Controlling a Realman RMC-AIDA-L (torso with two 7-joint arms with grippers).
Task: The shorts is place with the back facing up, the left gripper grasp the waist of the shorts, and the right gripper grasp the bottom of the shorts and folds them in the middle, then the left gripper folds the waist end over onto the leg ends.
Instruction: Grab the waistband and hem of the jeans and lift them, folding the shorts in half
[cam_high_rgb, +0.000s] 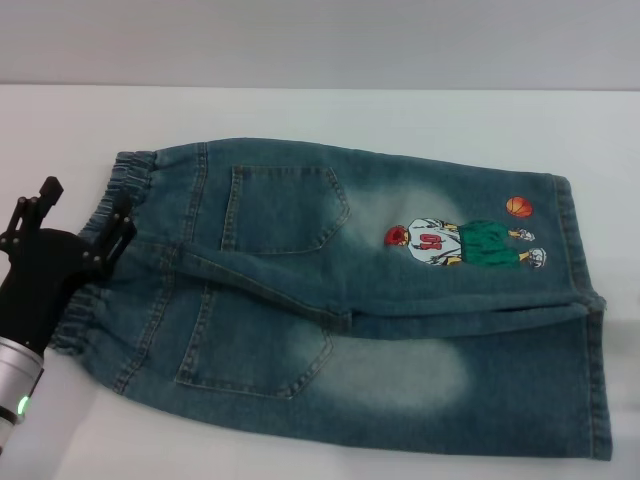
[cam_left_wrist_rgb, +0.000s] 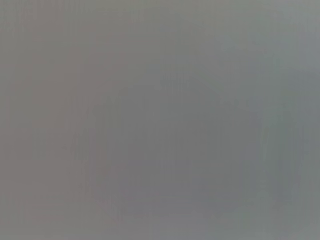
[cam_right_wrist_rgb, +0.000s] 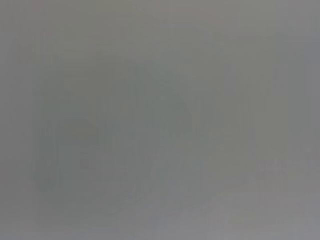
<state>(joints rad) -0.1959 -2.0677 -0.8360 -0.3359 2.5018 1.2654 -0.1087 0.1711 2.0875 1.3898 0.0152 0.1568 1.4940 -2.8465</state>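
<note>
A: Where are the denim shorts (cam_high_rgb: 350, 300) placed, and what is shown of the tools?

B: The shorts are laid flat across the white surface (cam_high_rgb: 300, 110), pockets up, with the ruffled waistband (cam_high_rgb: 105, 215) at the left and the leg hems (cam_high_rgb: 585, 300) at the right. The left tool (cam_high_rgb: 80, 215) is seen at the waistband, its fingers spread wide with one finger off the cloth and the other over the ruffle; nothing is gripped. The right tool is not seen anywhere, and nothing can be made out in either wrist view.

A: What could go wrong from here?

B: Only the top layer of the waistband might be pinched if the closure is made too shallow, so the back layer would be left behind. A diagonal ridge (cam_high_rgb: 270, 285) is already raised between the pockets, and it could be carried into the fold. The near hem lies close to the surface's near edge, so it could be dragged over.

A: And the room for moving?

B: Open surface is left beyond the far side and at the left of the waistband; little is left at the right.
</note>
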